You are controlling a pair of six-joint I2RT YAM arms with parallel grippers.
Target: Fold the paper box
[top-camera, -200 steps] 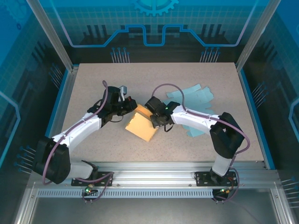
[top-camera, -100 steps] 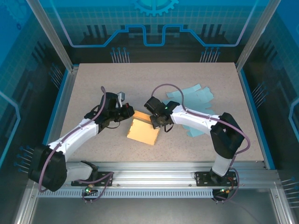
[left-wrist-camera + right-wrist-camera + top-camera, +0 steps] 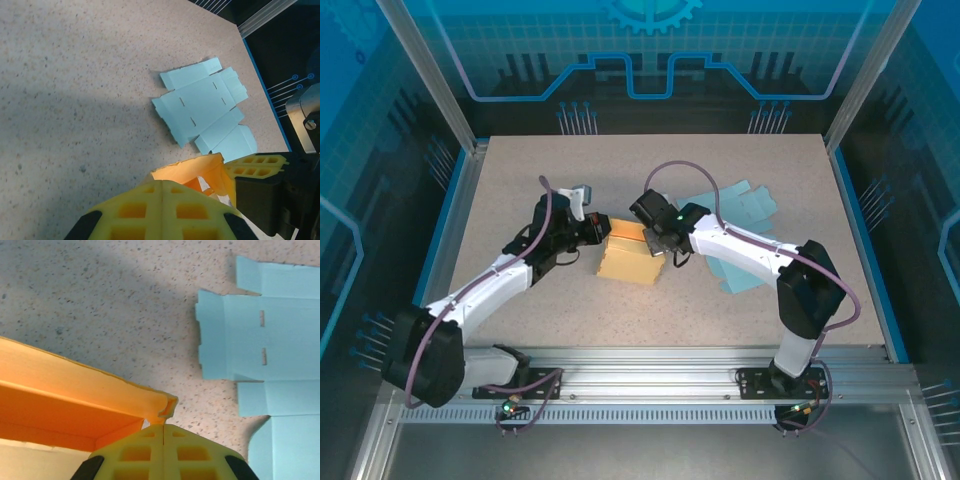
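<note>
Turned squarer, nudged farther up-table since earlier frame: orange paper box [image 3: 630, 258], mid-table between arms.
Top view: left gripper [image 3: 599, 232] and right gripper [image 3: 657, 245] reaching inward at box's ends, elbows out; speckled table [image 3: 540, 170], blue panel walls [image 3: 650, 50].
Left wrist: jaws clenched on box's edge; blue blanks [image 3: 200, 102] flat beyond.
Right wrist: jaws clamped on box's corner.

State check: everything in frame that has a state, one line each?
orange paper box: partly folded, several walls raised, pinched by both grippers
left gripper: shut on the box edge
right gripper: shut on the box edge
light blue box blanks: lying flat, unfolded, untouched
</note>
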